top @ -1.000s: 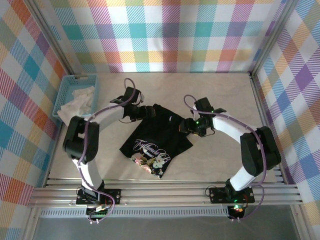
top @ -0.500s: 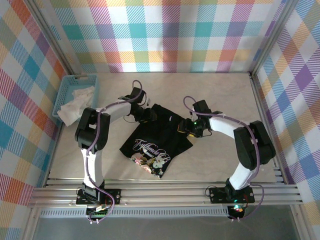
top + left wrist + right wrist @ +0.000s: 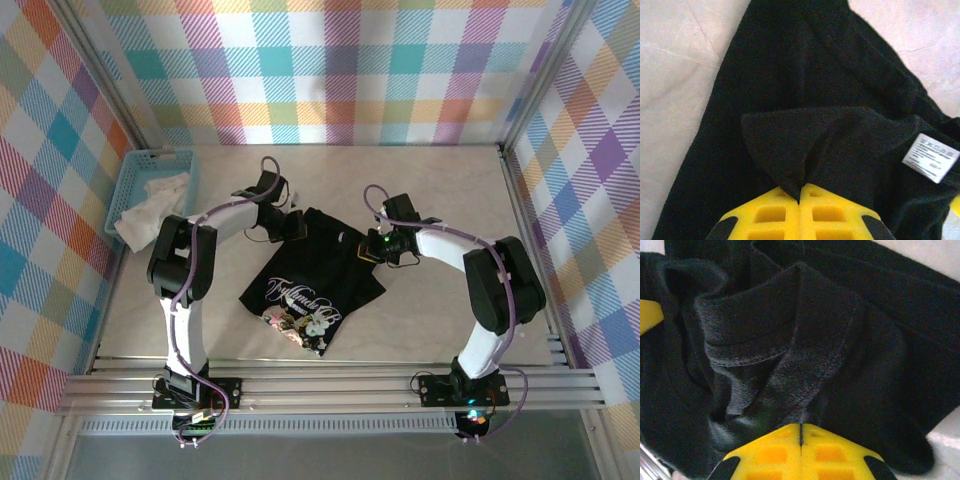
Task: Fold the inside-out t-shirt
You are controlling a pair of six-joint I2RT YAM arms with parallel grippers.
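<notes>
The black t-shirt (image 3: 320, 275) lies bunched in the middle of the table, its pale purple-and-white print (image 3: 305, 308) at the near end. My left gripper (image 3: 296, 226) sits at the shirt's far left corner; in the left wrist view its yellow jaws (image 3: 800, 192) are shut, pinching a raised point of black fabric (image 3: 790, 150). A white care label (image 3: 930, 157) shows to the right. My right gripper (image 3: 370, 247) is at the shirt's far right edge; in the right wrist view it (image 3: 801, 429) is shut on a ridge of the black cloth (image 3: 805, 355).
A light-blue plastic basket (image 3: 135, 182) at the far left holds a white cloth (image 3: 155, 205). Checked walls close in the table on three sides. Bare tabletop (image 3: 440, 180) lies beyond and to the right of the shirt.
Both grippers have shut on the far edge of the t-shirt over the last second. The left arm's elbow has swung inward and both wrists have settled lower onto the cloth.
</notes>
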